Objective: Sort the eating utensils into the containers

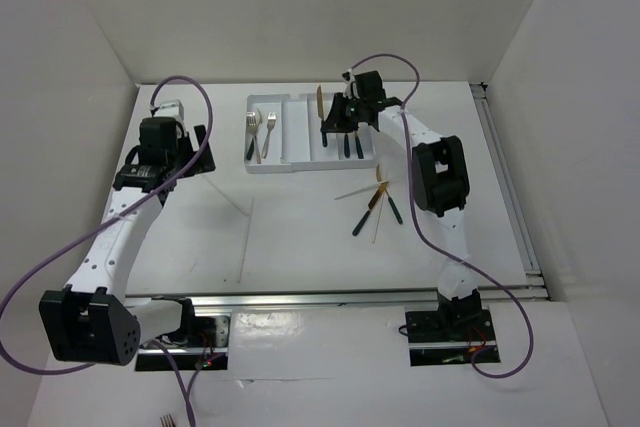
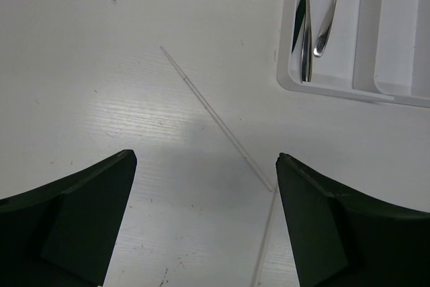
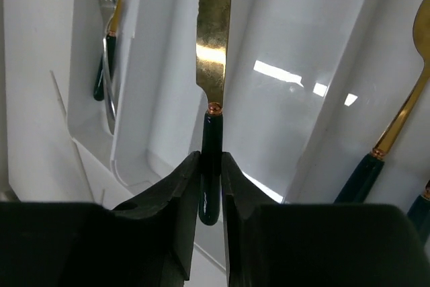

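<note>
One white tray (image 1: 290, 155) is carrying six utensils, six more pieces are lying on the desk (image 1: 300, 247)
Two silver forks (image 2: 327, 15) and one dark-handled piece (image 2: 297, 21) are sharing the left slot, one gold knife (image 3: 215, 18) is standing over the middle, two dark-handled spoons (image 1: 347, 145) are lying rightmost; two dark-handled utensils (image 1: 364, 219), two pale chopsticks (image 1: 376, 227) and two clear sticks (image 2: 215, 115) are lying loose

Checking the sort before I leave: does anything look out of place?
Nothing broken or spilled. A few utensils lie crossed in a heap on the table by the tray's near right corner, and two thin clear sticks lie loose farther left.
</note>
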Controlling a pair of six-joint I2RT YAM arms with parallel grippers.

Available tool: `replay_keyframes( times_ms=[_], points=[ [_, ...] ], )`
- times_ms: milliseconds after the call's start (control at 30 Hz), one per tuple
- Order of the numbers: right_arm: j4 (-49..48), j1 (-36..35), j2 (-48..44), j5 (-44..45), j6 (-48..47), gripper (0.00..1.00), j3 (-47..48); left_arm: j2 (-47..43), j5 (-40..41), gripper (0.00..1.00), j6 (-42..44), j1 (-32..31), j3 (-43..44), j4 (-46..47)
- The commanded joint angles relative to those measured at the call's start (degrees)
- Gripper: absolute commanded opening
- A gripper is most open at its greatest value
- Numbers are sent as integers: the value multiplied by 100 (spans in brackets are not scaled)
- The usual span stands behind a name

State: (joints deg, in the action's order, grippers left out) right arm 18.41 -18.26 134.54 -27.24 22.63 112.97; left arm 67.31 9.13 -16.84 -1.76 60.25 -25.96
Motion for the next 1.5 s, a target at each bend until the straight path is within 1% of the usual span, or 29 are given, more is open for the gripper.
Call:
replay_keyframes(
  times_ms=[0,67,100,167,200,267,367,433,467,500,533,567,600,633,667,733,767,833,867,967,1067,1233,1300,1467],
  points=[
    [-197,33,134,-44,-171,25,-82,37,-16,100,-65,-17,286,231],
    [-198,85,212,17,-171,22,-82,37,-68,100,-65,-17,338,231],
    [-198,86,213,17,-224,22,-82,98,-69,100,-65,-17,338,231],
    [-198,86,265,17,-224,30,-82,98,-69,100,-65,-17,338,231],
    [-198,86,266,17,-224,39,-82,98,-69,100,-65,-17,338,231],
    [-198,138,205,17,-286,45,-82,98,-122,100,-65,-17,338,231],
    [-198,139,-50,-97,-338,53,-327,98,-174,100,-118,-17,286,284],
    [-198,252,-382,-237,-338,53,-459,98,-174,100,-118,-70,286,284],
    [-111,253,-541,-324,-391,47,-669,98,-174,100,-118,-70,286,284],
    [-110,314,-734,-386,-391,47,-836,98,-174,100,-118,-70,286,284],
    [-110,314,-1224,-387,-461,47,-1020,98,-174,100,-118,-131,216,284],
    [-110,367,-1498,-448,-575,46,-1466,46,-174,100,-118,-132,163,284],
    [-58,367,-1762,-448,-680,45,-1679,46,-174,100,-118,-201,163,284],
    [30,367,-2269,-448,-794,45,-1864,-7,-174,100,-118,-202,110,284],
    [335,315,-2474,-300,-1048,45,-2179,-7,-174,100,-118,-254,40,345],
    [749,262,-2966,-247,-1356,45,-2427,-7,-174,100,-118,-255,40,346],
    [1169,262,-3082,-246,-1454,45,-2681,-7,-174,100,-118,-324,-13,415],
    [1479,262,-3397,-246,-1656,45,-3016,-7,-122,100,-118,-378,-13,416],
    [1664,262,-3452,-325,-1753,45,-3305,-7,-61,100,-118,-447,-13,485],
    [2095,191,-3435,-325,-1964,45,-3781,98,2,100,-118,-588,-13,539],
    [2438,51,-3311,-28,-2017,42,-3861,151,63,100,-118,-650,39,539],
    [2658,-230,-3680,140,-1956,42,-4458,89,116,100,-65,-703,40,539],
    [2711,-230,-3768,201,-1842,42,-4695,37,116,100,-13,-703,40,539],
    [2764,-230,-3961,254,-1841,42,-4916,-69,169,100,-12,-703,-13,434]
  ],
)
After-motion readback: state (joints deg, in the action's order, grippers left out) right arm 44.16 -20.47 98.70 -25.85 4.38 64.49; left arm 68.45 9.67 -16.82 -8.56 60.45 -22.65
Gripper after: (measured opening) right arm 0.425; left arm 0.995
